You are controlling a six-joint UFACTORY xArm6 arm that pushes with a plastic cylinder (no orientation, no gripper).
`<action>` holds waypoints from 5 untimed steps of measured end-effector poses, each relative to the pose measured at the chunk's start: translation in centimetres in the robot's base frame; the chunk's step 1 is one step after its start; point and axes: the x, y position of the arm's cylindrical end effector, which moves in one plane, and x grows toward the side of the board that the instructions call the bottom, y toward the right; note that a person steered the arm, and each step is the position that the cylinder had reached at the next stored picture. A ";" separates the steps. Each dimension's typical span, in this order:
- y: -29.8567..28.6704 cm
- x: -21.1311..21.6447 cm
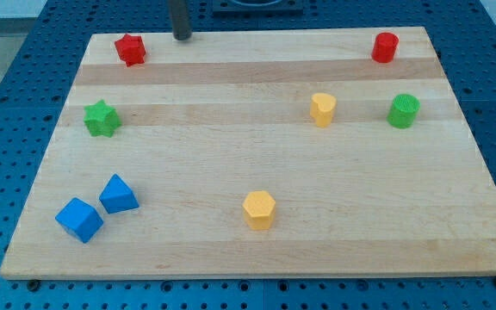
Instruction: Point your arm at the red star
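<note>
The red star [131, 49] lies near the top left corner of the wooden board [257, 250]. My tip [182, 38] touches down at the board's top edge, a short way to the right of the red star and apart from it. The rod comes down from the view's top.
A red cylinder [385, 47] stands at the top right. A green cylinder [403, 111] and a yellow block [322, 109] lie right of centre. A green star [102, 118] lies at left. Two blue blocks [79, 220] [118, 195] sit at bottom left. A yellow hexagon [259, 209] lies bottom centre.
</note>
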 end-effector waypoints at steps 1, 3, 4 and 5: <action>-2.6 0.0; -7.3 -0.1; -7.2 -0.1; -7.2 0.3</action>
